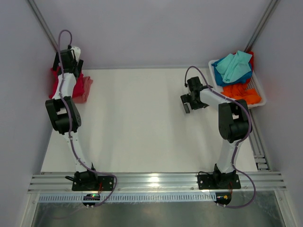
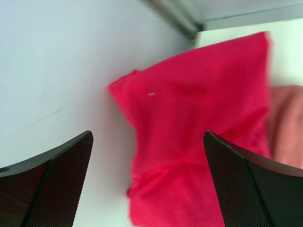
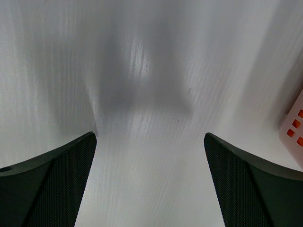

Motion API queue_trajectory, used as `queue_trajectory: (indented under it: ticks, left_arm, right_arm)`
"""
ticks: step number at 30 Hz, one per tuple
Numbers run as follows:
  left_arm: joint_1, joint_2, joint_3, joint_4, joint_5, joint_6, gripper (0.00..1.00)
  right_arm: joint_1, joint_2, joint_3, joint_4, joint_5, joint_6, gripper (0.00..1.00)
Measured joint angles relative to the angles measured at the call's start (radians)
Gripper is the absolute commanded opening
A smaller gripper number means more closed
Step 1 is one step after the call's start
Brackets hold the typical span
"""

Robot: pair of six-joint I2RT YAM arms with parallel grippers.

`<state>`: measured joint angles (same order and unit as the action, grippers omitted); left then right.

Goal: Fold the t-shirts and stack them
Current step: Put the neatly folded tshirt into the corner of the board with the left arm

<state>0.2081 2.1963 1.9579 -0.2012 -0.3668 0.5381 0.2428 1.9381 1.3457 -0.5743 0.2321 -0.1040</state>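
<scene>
A: How much of the crimson t-shirt (image 1: 78, 84) shows from above?
B: Little. The left arm (image 1: 66, 87) covers its middle, and in the left wrist view its lower part runs off the bottom edge.
A: And the salmon t-shirt (image 2: 286, 127)?
B: Blurred, and cut by the right edge. The right wrist view catches only a corner of the basket (image 3: 296, 125).

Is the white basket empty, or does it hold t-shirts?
Not empty: a teal t-shirt and an orange t-shirt lie heaped inside the basket.
</scene>
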Motion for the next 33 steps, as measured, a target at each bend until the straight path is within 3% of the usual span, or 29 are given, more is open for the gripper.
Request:
queue_trajectory:
  ticks: [9, 13, 33]
  left_arm:
    - [0.002, 0.0, -0.013, -0.112, 0.325, -0.155, 0.99]
    - [0.01, 0.029, 0.058, -0.145, 0.409, -0.203, 0.99]
    - [0.227, 0.172, 0.125, -0.08, 0.55, -0.432, 0.99]
  right_arm:
    - [0.0, 0.004, 0.0, 0.005, 0.0, -0.003, 0.99]
    - [0.0, 0.008, -0.001, 0.011, 0.0, -0.005, 0.99]
    - [0.0, 0.008, -0.006, 0.034, -0.001, -0.026, 0.99]
